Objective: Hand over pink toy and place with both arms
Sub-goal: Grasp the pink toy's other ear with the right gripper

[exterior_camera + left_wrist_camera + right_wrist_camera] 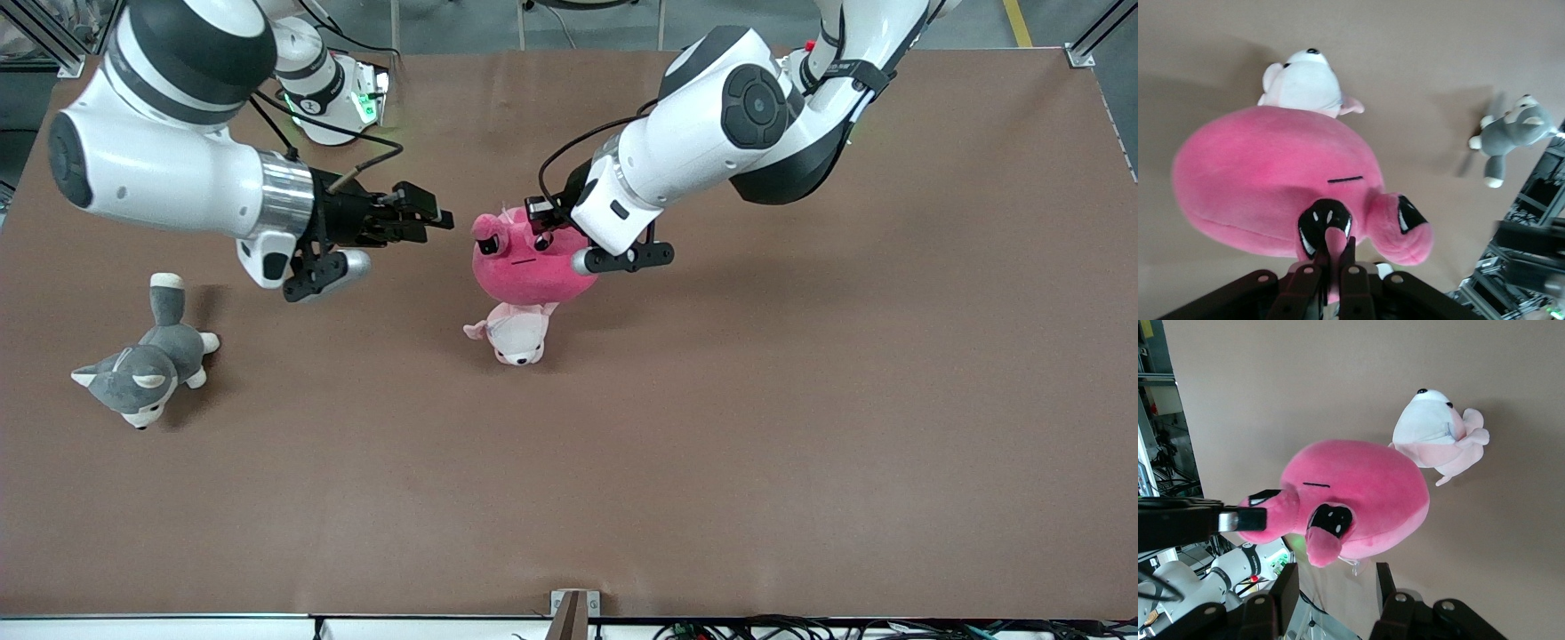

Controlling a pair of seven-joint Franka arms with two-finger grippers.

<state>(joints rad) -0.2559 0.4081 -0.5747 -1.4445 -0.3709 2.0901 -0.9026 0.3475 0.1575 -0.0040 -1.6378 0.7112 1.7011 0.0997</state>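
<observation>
Brown table (800, 444) below. Left gripper (1331, 267) clamped on pink toy (529, 267), aloft over puppy plush (516, 336). Right gripper (436, 220), fingers apart, empty, beside toy: should close on body before left releases.

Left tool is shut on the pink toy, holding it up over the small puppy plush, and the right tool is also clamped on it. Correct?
Not quite. The right tool stands open beside the pink toy, not touching it, as the front view shows. The left tool alone grips it, over the puppy plush.

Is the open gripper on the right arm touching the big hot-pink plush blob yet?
Apart. The front view shows bare table between the right gripper and the hot-pink plush blob.
</observation>
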